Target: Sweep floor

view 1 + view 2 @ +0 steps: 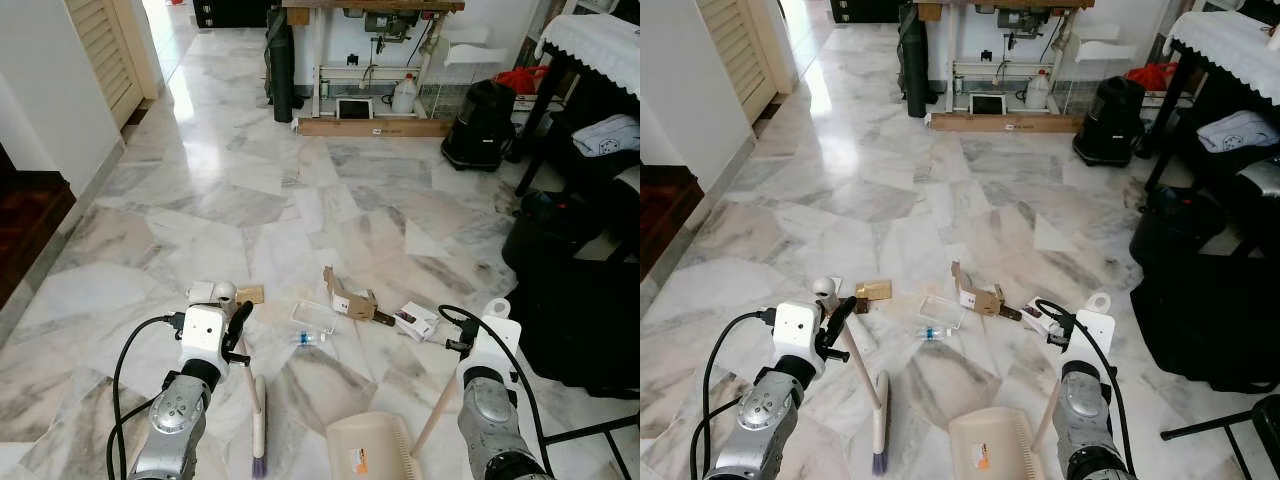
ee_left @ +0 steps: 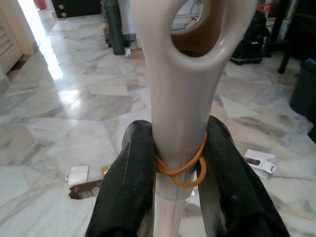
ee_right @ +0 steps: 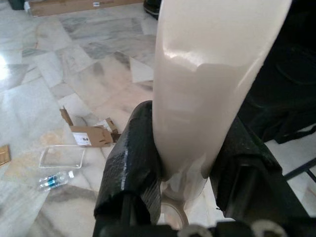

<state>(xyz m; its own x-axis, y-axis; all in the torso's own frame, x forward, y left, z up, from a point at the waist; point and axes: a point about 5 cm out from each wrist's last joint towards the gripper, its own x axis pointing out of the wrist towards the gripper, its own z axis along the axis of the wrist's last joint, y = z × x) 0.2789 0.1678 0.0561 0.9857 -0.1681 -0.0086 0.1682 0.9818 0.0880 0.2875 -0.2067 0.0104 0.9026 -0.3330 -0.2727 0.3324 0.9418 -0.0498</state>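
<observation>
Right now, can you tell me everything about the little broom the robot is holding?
The broom has a pale, cream-coloured plastic-looking handle with a hanging hole at its top and an orange rubber band wrapped around it. Its flat head rests on the marble floor with purple bristles at the tip. The handle slants up to the left gripper, whose jaws are shut around it. The dustpan lies beside it, apart.

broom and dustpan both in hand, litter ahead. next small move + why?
Probably push the broom head forward past the small bottle and draw it back toward the dustpan. The left gripper and right gripper are each shut on a handle, and the litter lies just beyond both tools.
</observation>
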